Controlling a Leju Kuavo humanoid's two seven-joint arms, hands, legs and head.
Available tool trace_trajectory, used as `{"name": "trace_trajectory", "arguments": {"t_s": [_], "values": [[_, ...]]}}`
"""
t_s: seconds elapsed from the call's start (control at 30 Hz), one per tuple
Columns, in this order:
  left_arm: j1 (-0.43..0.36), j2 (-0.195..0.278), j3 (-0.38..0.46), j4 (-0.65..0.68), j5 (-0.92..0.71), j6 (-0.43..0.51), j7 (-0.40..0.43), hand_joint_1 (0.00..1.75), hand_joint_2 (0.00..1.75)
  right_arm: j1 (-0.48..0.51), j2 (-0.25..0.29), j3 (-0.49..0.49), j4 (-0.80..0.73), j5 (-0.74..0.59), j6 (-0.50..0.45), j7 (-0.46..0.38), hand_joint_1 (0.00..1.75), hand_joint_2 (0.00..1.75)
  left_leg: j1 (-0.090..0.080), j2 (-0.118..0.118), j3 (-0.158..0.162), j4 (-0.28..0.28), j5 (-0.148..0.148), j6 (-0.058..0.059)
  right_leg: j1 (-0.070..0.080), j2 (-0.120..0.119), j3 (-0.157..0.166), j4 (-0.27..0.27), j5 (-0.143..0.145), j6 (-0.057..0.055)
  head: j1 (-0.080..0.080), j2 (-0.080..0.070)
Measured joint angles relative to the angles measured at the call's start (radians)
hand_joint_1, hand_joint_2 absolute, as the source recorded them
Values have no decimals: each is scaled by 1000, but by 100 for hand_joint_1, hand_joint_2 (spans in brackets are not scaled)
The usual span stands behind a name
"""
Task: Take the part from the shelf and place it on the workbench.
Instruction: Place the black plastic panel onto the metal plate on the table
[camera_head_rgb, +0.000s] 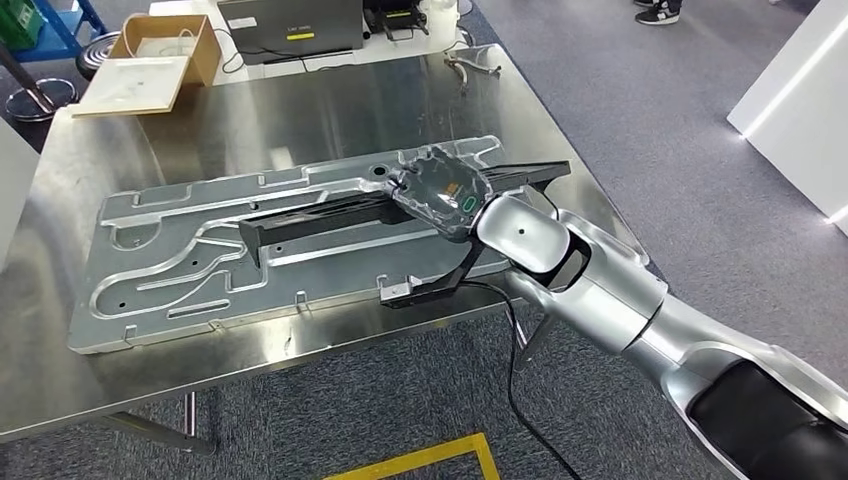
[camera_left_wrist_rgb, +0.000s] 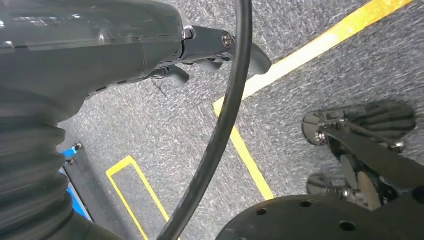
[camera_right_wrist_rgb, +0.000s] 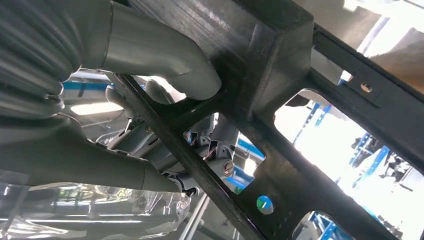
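The part (camera_head_rgb: 310, 220) is a long black frame with a bent bracket end, lying lengthwise over a large stamped metal plate (camera_head_rgb: 200, 270) on the steel workbench (camera_head_rgb: 300, 110). My right hand (camera_head_rgb: 445, 190) grips the part near its middle, above the plate's right side. In the right wrist view the thick grey thumb (camera_right_wrist_rgb: 165, 55) presses on the black part (camera_right_wrist_rgb: 280, 75), with the other fingers wrapped below it. My left hand (camera_left_wrist_rgb: 150, 45) hangs over the grey carpet, holding nothing, its dark fingers loosely apart.
A cardboard box (camera_head_rgb: 165, 50), a dark laptop (camera_head_rgb: 290, 28) and a small metal tool (camera_head_rgb: 470, 65) sit at the bench's far end. A black cable (camera_head_rgb: 520, 380) hangs off the front edge. Yellow tape (camera_head_rgb: 420, 460) marks the carpet. A white unit (camera_head_rgb: 800, 100) stands right.
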Motion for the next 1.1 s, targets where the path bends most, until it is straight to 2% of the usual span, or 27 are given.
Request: {"name": "trace_trajectory", "arguments": {"t_s": [0.03, 0.07, 0.13, 0.17, 0.2, 0.3, 0.37, 0.4, 0.47, 0.5, 0.53, 0.57, 0.63, 0.67, 0.7, 0.73, 0.83, 0.9, 0.97, 1.0, 1.03, 1.07, 1.1], "values": [[0, 0, 0, 0, 2, 0, 0, 0, 175, 2, 0, 0, 0, 0, 0, 0, 175, 175, -1, -1, 5, 1, -5, 0, -1, 0, -17, 10, 16, -1, 0, 0], [0, 0, 0, -1, 5, 1, 0, 0, 175, 4, 0, 1, 0, 0, 0, 0, 175, 175, -2, -2, 13, 1, -11, 0, -1, 0, -13, -19, 51, -3, 0, 0], [0, 0, -1, -3, 9, 1, -1, 0, 175, 3, 0, 1, 0, 1, 0, 1, 175, 175, -3, -4, 29, 2, -25, -4, 2, -1, 34, -146, 137, -14, 0, 0], [-1, 0, -2, -5, 11, 2, -1, 0, 175, 2, 0, 1, 0, 1, 1, 1, 175, 175, -5, -4, 35, 4, -32, -8, 5, -1, 58, -204, 161, -19, 0, 0], [-1, 0, -4, -6, 13, 3, -1, 0, 175, 1, 0, 1, -1, 1, 2, 2, 175, 175, -7, -5, 37, 4, -37, -12, 8, -2, 73, -239, 170, -24, 0, 0], [-4, 1, -9, -11, 20, 6, -1, 0, 175, 0, 1, 1, -5, 1, 5, 3, 175, 175, -9, -3, 42, -2, -47, -29, 9, -1, 86, -264, 158, -34, 0, 0], [-5, 2, -13, -15, 25, 11, -2, 0, 175, -1, 1, 0, -6, 1, 6, 5, 175, 175, -8, -1, 36, 29, -66, -39, 4, 0, 102, -275, 153, -44, 0, 0], [-5, 2, -16, -16, 27, 14, -2, 0, 175, -1, 1, 0, -6, 2, 7, 6, 175, 175, -6, 0, 16, 72, -86, -43, 3, 0, 110, -279, 150, -49, 0, 0], [-6, 2, -20, -17, 30, 18, -2, 0, 175, 1, 1, 1, -6, 2, 7, 4, 175, 175, -4, 0, -59, 207, -133, -50, 4, 0, 123, -280, 139, -56, 0, 0], [-6, 2, -22, -18, 31, 19, -2, 0, 175, 3, 2, 2, -6, 2, 7, 3, 175, 175, -3, 0, -95, 261, -142, -53, 5, 0, 129, -280, 133, -57, 0, 0], [-5, 2, -23, -18, 32, 20, -2, 0, 175, 6, 1, 3, -6, 2, 7, 2, 175, 175, -2, 0, -118, 284, -134, -55, 5, 0, 136, -279, 127, -57, 0, 0], [-4, 3, -24, -18, 34, 20, -3, 0, 175, 8, 1, 3, -6, 2, 7, 1, 175, 175, -1, 0, -121, 266, -104, -57, 4, 0, 144, -278, 120, -56, 0, 0], [-4, 4, -26, -18, 39, 21, -4, 0, 175, 9, 1, 3, -6, 2, 7, 1, 175, 175, 2, 1, -82, 146, -15, -56, 3, 1, 162, -275, 103, -50, 0, 0], [-5, 5, -28, -18, 42, 22, -4, 0, 175, 9, 1, 3, -6, 2, 8, 2, 175, 175, 1, 1, -58, 85, 15, -54, 4, 2, 168, -272, 96, -46, 0, 0], [-6, 5, -30, -19, 44, 23, -4, 0, 175, 8, 1, 3, -6, 2, 9, 3, 175, 175, -1, 1, -40, 43, 28, -49, 5, 3, 171, -270, 91, -41, 0, 0], [-8, 5, -33, -19, 45, 24, -5, 0, 175, 8, 1, 3, -6, 2, 10, 4, 175, 175, -3, 1, -31, 24, 25, -43, 7, 3, 171, -270, 88, -36, 0, 0], [-10, 5, -41, -21, 48, 26, -9, 0, 175, 8, 2, 3, -7, 2, 12, 4, 175, 175, -3, 0, -20, 8, 14, -24, 8, 2, 173, -270, 79, -22, 0, 0], [-11, 6, -47, -22, 49, 28, -11, 0, 175, 6, 2, 2, -9, 2, 11, 3, 175, 175, 1, 1, -6, -2, 11, -11, 7, 0, 147, -210, 50, -14, 0, 0], [-13, 6, -49, -23, 50, 30, -12, 0, 175, 8, 2, 3, -9, 2, 12, 3, 175, 175, 2, 1, 3, -4, 2, -2, 4, 0, 69, -80, 6, -10, 0, 0], [-14, 6, -49, -23, 51, 31, -13, 0, 175, 11, 2, 3, -9, 2, 13, 3, 175, 175, 1, 1, 8, -4, -3, 0, 3, 0, 27, -21, -5, -9, 0, 0], [-14, 6, -50, -23, 52, 32, -13, 0, 175, 15, 2, 3, -9, 2, 14, 3, 175, 175, 1, 1, 15, -3, -9, 0, 2, -1, -3, 11, 1, -8, 0, 0], [-14, 6, -51, -23, 55, 32, -14, 0, 175, 18, 2, 3, -9, 1, 14, 2, 175, 175, 1, 0, 24, -3, -16, 0, 1, -1, -15, 7, 27, -8, 0, 0], [-14, 6, -53, -23, 58, 32, -15, 0, 175, 20, 2, 3, -8, -1, 13, 1, 175, 175, 1, -1, 34, -2, -23, -2, 0, -1, -7, -36, 71, -10, 0, 0]]}}
